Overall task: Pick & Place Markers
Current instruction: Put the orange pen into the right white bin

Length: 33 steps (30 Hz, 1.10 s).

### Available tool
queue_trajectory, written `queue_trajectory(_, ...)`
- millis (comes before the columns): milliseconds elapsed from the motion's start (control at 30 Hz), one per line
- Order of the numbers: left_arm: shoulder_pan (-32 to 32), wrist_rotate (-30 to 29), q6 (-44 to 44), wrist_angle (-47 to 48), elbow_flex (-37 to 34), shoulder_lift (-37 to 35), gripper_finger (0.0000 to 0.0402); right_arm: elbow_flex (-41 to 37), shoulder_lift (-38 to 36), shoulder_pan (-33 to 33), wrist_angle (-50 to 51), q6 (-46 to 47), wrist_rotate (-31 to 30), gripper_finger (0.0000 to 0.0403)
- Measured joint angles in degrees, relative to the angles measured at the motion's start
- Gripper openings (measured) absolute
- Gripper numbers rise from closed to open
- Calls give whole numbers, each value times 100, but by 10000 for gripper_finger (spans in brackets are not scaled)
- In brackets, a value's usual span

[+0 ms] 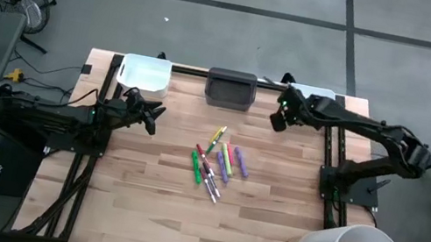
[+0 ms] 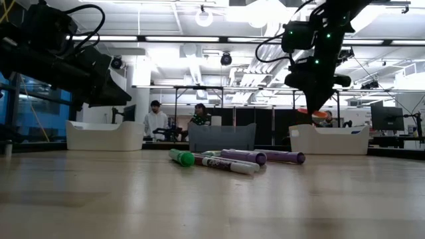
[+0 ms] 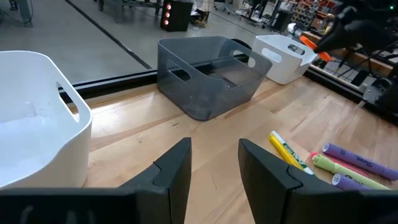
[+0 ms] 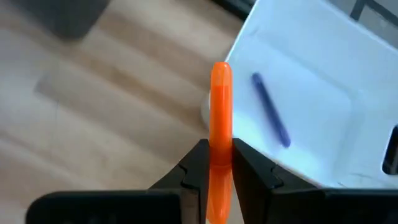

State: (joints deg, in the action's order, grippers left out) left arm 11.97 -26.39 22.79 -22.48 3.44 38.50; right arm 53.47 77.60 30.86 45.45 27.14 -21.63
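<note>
Markers (image 1: pixel 216 161) lie in one loose cluster mid-table, roughly nine, though you can't count them exactly. Going left to right, you have three bins along the far edge: a white bin (image 1: pixel 144 75) on the left, a grey bin (image 1: pixel 230 88) in the centre, another white bin (image 4: pixel 311 93) on the right holding one blue marker (image 4: pixel 271 111). Your right gripper (image 4: pixel 215 163) pinches one orange marker (image 4: pixel 220 118) over that bin's edge. Your left gripper (image 3: pixel 214 165) hangs parted near the left bin, holding nothing.

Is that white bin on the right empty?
No. The white bin holds one blue marker; the right gripper holds an orange marker beside it.
</note>
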Motion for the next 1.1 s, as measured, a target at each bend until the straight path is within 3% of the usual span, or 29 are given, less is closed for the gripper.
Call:
queue_trajectory(300, 0, -2, 1, 0, -2, -1, 131, 3, 7, 496, -963, -38, -411, 44)
queue_trajectory(700, 0, -2, 0, 0, 1, 1, 131, 4, 9, 679, -600, 943, -1151, 55)
queue_trajectory(1100, 0, -1, 2, 2, 1, 0, 131, 4, 371, 534, -660, 1929, -1307, 59)
